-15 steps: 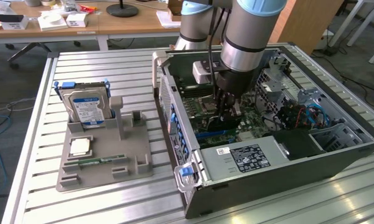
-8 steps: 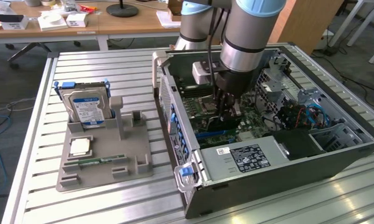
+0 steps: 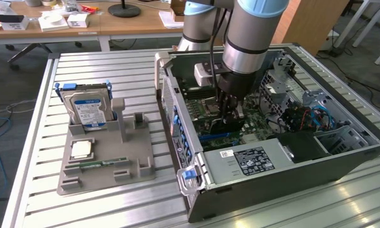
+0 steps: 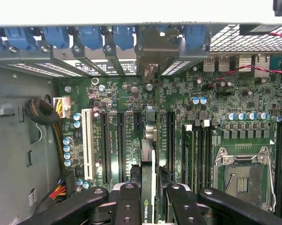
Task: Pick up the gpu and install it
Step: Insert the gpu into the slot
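The gpu is held edge-on, clamped between the fingers of the gripper, just above the expansion slots of the motherboard. The card is judged light, stiff and fragile. It is best gripped by its flat faces, well away from the connector edge facing the motherboard.

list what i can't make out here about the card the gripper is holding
- Seating: in the wrist view the graphics card stands edge-on, hiding where it meets the motherboard; in the exterior view the gripper and arm block it.
- Card's face: edge-on in the wrist view.
- Hard drive label text: too small in the exterior view.
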You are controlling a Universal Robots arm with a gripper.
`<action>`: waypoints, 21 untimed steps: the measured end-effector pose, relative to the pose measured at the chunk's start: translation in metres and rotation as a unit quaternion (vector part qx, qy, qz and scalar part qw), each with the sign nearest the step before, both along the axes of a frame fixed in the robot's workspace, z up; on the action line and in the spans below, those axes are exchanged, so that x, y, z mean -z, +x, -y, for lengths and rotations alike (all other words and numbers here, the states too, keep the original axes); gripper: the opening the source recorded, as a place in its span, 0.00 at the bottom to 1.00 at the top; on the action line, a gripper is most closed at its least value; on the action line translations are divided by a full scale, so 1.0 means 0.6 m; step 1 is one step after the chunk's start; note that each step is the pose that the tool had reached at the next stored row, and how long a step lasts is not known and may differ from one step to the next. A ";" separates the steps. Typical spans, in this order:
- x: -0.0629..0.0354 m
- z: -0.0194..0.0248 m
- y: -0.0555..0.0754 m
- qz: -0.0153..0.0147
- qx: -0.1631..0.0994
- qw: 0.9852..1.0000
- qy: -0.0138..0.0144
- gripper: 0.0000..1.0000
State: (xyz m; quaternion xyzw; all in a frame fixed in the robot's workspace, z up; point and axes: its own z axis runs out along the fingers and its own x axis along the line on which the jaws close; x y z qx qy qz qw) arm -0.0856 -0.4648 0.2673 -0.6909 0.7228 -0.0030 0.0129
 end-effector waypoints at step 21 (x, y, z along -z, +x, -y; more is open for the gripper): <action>0.005 -0.0001 -0.001 0.001 0.002 1.000 0.000 0.25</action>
